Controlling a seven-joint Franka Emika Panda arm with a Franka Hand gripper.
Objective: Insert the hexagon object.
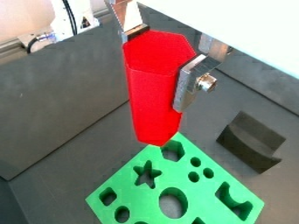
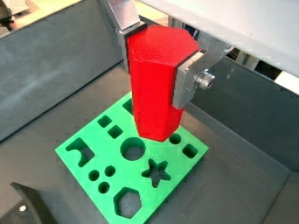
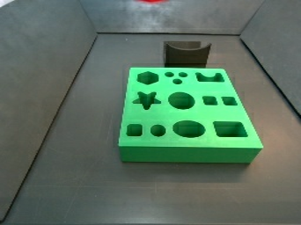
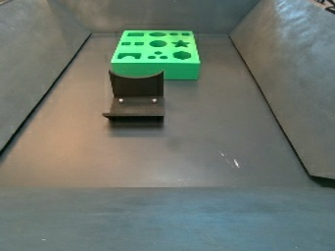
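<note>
My gripper [image 1: 162, 61] is shut on the hexagon object [image 1: 152, 96], a tall glossy red prism, and holds it upright. The silver fingers [image 1: 191, 83] press on two opposite faces near its top. It also shows in a wrist view [image 2: 152, 96], where the gripper [image 2: 159, 57] holds it the same way. The peg hangs above the green block [image 1: 152, 197] with shaped holes, its lower end over the block's edge [image 2: 111, 162]. In a side view only a red sliver [image 3: 153, 2] shows at the top edge, above the green block [image 3: 188, 132]. The gripper is out of both side views.
The dark grey fixture [image 3: 186, 54] with a curved notch stands on the floor just beyond the green block [image 4: 157, 54]; it also shows in a side view [image 4: 135, 93] and in a wrist view [image 1: 251, 140]. Grey sloping walls [image 3: 53, 97] enclose the floor.
</note>
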